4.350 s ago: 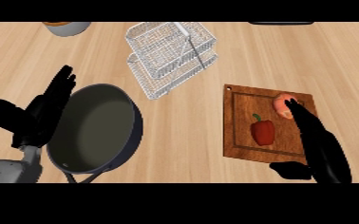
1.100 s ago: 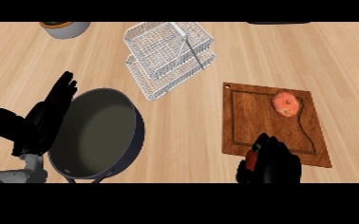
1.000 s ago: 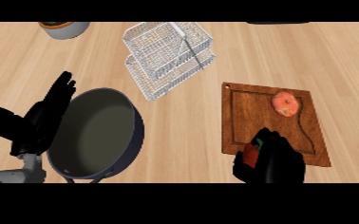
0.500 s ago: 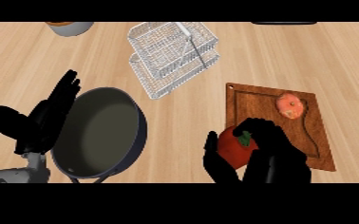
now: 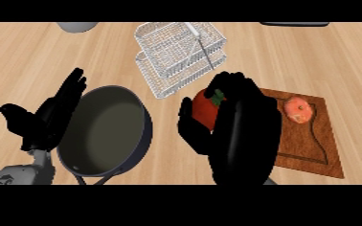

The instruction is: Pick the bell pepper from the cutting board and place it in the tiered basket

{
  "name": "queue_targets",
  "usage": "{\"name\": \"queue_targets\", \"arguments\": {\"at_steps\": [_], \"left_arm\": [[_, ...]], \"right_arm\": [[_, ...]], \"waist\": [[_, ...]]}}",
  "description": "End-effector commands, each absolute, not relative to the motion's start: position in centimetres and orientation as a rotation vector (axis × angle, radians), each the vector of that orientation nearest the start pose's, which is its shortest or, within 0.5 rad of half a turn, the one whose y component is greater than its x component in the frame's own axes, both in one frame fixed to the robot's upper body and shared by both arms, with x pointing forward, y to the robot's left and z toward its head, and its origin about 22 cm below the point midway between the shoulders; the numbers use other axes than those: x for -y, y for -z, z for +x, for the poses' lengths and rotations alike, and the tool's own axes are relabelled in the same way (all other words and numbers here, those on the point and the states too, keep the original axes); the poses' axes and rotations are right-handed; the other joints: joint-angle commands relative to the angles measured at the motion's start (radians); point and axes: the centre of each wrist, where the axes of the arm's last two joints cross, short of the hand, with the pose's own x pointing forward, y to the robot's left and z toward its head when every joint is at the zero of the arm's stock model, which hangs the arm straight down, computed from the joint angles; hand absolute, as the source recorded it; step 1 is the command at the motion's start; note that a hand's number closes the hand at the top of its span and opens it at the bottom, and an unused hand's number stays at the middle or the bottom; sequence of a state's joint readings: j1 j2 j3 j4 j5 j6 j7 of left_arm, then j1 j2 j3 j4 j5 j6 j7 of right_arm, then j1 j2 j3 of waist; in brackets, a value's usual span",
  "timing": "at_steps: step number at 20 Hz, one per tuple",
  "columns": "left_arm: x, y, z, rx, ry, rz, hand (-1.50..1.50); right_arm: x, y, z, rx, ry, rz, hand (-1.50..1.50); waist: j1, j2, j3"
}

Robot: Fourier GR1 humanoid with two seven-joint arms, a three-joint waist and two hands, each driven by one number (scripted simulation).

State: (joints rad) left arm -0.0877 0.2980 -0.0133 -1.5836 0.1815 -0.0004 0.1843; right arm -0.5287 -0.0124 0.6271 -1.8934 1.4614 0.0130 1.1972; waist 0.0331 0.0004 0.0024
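Near the middle of the counter (image 5: 304, 48), slightly toward its front edge, the right hand (image 5: 240, 124) holds the red bell pepper (image 5: 205, 110), fingers and thumb curled round it. The pepper's green stem (image 5: 216, 96) shows between the fingers, and much of its body is hidden behind the hand. The pepper sits off the left edge of the wooden cutting board (image 5: 311, 143), above bare counter, between the board and the pan.

On the cutting board, near its back edge, lies a pale orange-pink round fruit (image 5: 298, 110); its kind cannot be told. The board occupies the right front part of the counter, partly covered by the right forearm.

Toward the back centre of the counter stands the white wire tiered basket (image 5: 180, 55), two levels visible, with an upright handle wire. It is apart from the held pepper, just behind it.

At the left front of the counter rests a dark round pan (image 5: 106, 129), its handle pointing toward the front edge. The left hand (image 5: 50, 119) shows at the left edge beside the pan's rim, fingers straight and upright, holding nothing.

A grey rounded object (image 5: 78, 27) lies at the back left edge, and a dark flat item (image 5: 293, 24) at the back right edge, both cut off by the view.
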Motion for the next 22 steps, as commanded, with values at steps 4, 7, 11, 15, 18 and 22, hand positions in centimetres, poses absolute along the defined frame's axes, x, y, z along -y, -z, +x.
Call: {"name": "queue_targets", "arguments": {"at_steps": [4, 7, 11, 15, 18, 22], "left_arm": [[-27.1, -4.4, 26.8, 1.438, 0.149, 0.057, 0.0], [-27.6, -4.3, 26.9, 1.425, 0.145, 0.028, 0.0], [-27.4, -3.7, 27.0, 1.427, 0.145, 0.024, 0.0], [-26.6, -4.4, 27.1, 1.44, 0.15, 0.024, 0.0], [-28.4, -4.0, 26.7, 1.444, 0.161, 0.047, 0.0], [-27.2, -3.8, 26.8, 1.44, 0.144, 0.029, 0.0]], "right_arm": [[2.7, -21.0, 28.6, 1.382, -0.282, -1.301, 1.5], [1.8, -22.2, 30.2, 1.37, -0.27, -1.29, 1.5], [0.9, -22.2, 32.6, 1.333, -0.279, -1.276, 1.5], [0.7, -21.9, 34.9, 1.253, -0.281, -1.261, 1.5], [1.3, -20.7, 36.7, 1.246, -0.263, -1.251, 1.5], [0.1, -20.3, 37.2, 1.238, -0.268, -1.234, 1.5]], "waist": [[0.021, 0.009, -0.004], [0.022, 0.008, -0.004], [0.029, 0.01, -0.004], [0.039, 0.01, -0.004], [0.035, 0.014, -0.004], [0.043, 0.012, -0.004]]}}
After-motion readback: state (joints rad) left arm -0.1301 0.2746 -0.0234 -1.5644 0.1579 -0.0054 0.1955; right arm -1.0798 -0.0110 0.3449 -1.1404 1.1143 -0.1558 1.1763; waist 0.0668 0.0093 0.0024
